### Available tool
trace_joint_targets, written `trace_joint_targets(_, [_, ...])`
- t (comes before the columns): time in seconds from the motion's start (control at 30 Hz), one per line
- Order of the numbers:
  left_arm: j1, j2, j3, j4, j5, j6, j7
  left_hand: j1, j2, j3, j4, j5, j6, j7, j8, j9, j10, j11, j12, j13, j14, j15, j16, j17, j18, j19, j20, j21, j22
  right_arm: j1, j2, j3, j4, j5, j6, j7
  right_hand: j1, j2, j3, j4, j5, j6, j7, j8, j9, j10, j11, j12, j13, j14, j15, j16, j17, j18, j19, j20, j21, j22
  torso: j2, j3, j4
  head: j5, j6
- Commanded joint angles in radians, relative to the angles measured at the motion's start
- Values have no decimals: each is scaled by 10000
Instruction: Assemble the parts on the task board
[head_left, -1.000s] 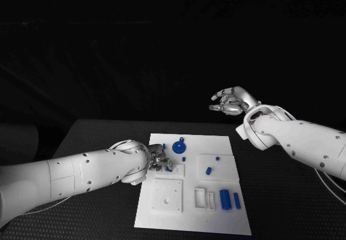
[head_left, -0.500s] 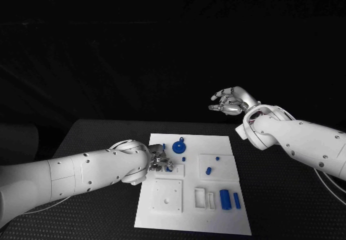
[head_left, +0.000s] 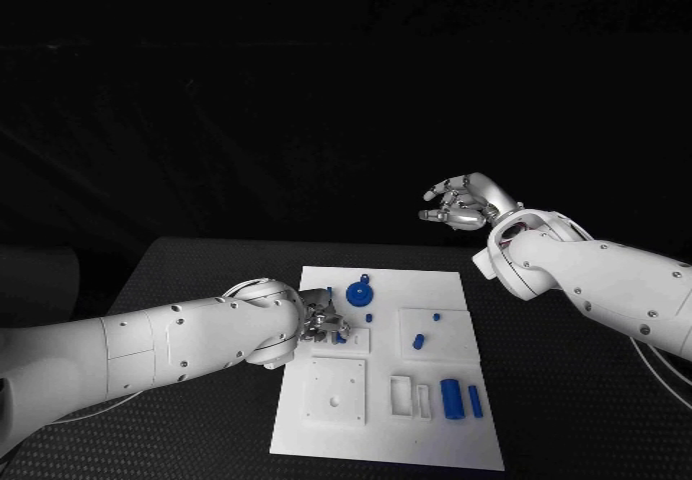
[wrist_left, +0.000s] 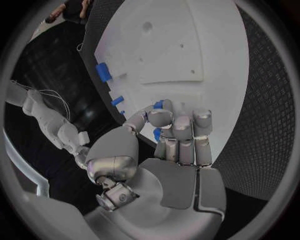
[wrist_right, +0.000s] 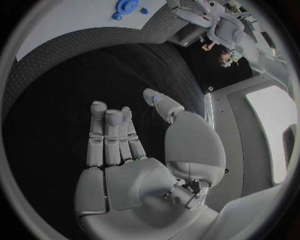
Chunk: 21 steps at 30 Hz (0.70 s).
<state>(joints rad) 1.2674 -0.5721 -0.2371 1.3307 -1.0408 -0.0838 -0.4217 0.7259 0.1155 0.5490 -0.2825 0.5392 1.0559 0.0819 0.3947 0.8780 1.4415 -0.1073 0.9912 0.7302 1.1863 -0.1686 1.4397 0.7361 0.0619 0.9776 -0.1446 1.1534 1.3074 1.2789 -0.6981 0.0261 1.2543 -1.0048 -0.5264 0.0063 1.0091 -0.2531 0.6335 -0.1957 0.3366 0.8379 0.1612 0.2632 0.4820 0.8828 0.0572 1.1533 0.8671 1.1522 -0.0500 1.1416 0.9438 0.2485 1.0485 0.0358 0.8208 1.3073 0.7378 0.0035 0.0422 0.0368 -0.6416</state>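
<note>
1. Left hand (wrist_left: 165, 150) sits low over the task board (wrist_left: 187, 45), palm toward us, fingers (wrist_left: 184, 127) curled in together.
2. Thumb bends across toward those fingers, and a small blue part (wrist_left: 159, 104) peeks out at the fingertips; a second bit of blue (wrist_left: 157, 134) shows just below, between thumb and fingers.
3. Beyond the hand, two more blue parts (wrist_left: 104, 73) lie along the board's edge, one near, one farther off.
4. The bench (wrist_left: 262, 100), dark and textured, borders the white board.
</note>
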Motion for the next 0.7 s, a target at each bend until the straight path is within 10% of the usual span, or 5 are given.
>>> trace_joint_targets(0.03, [-53, 79, -28, 62, -71, 393, 73, -9, 94, 106, -20, 91, 2241, -1104, 59, -35, -207, -234, 63, 16, 477, -469, 38, -24, 206, 43, -1219, 19, 169, 2, 18, 5, -8, 8, 143, 44, -14, 100, -54, 31, 37, 25, 78, -37, -12, -48, -1, 38, -15, -67, -20, 46, -19, 133, -21, 18, -59, 185, 2, 1, -2, -4, -2])
trace_joint_targets(0.7, [-53, 70, -26, 29, -611, 583, -53, 291, 17, 358, -93, 639, 2246, -1147, 287, -157, -267, -287, 316, 12, 521, -391, 164, -115, 260, 59, -1229, 136, 183, 2, 27, 5, -54, 29, 207, 36, -47, 99, -75, 44, 163, 25, 80, -34, -27, -69, 2, 78, -75, -82, -17, 59, -45, 133, -27, 24, -71, 189, -4, -7, -1, 9, -22])
